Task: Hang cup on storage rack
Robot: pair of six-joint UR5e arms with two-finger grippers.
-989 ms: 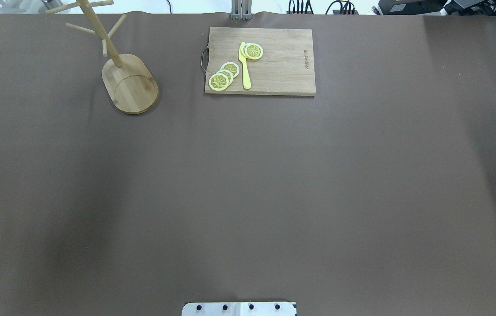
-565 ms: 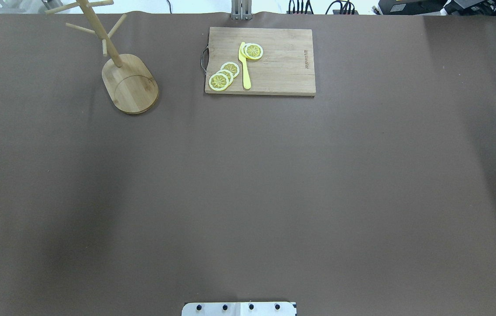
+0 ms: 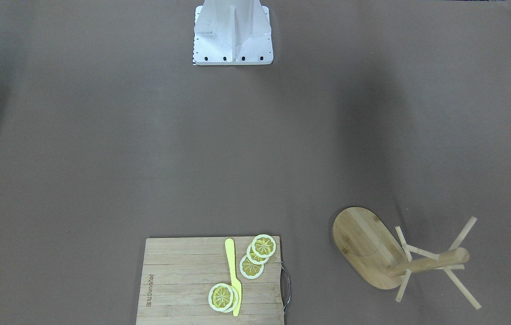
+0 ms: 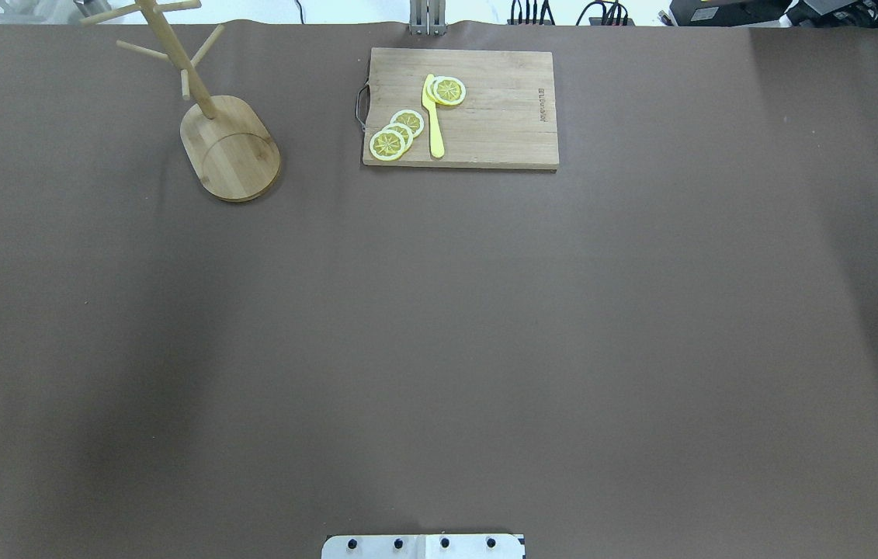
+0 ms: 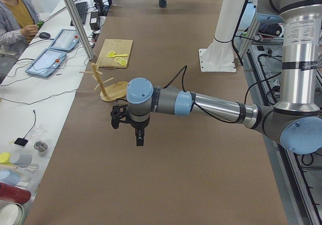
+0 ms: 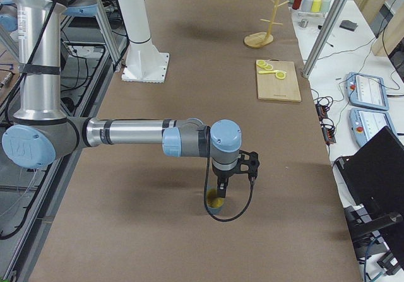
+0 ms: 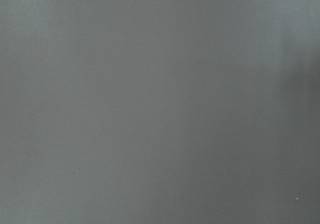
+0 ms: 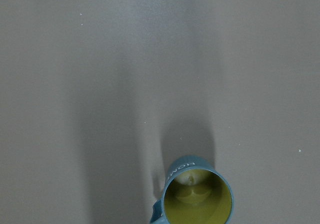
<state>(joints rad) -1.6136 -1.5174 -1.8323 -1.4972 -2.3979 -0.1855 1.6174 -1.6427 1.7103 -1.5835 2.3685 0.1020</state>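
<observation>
**Early stage of the task: nothing is hanging yet.** The cup [image 8: 198, 198] is standing upright, mouth up, on the desk [image 4: 439, 349] toward the robot's right end. Its handle [image 8: 156, 213] is showing at the lower left of the right wrist view, partly cut off by the frame edge.

The storage rack [image 4: 229, 147] is standing at the far side of the desk on the robot's left, well apart from the cup. All of its pegs that show are carrying nothing.

The right claw [image 6: 220, 191] is hanging well above the cup's mouth in the right side view. It is not touching the rim. Since no closer view is showing its fingers, it cannot be told whether they are spread or pressed together.

The left claw [image 5: 139, 138] is hovering over bare desk on the rack's side, with nothing seen in it; its opening likewise cannot be told.

A cutting board [image 4: 485, 116] is lying beside the rack, bearing lemon slices [image 4: 397, 133] and a yellow knife [image 4: 433, 116], and is playing no part.

Judged as remaining: grasping the cup, carrying it across the desk, and threading the handle over a peg.
</observation>
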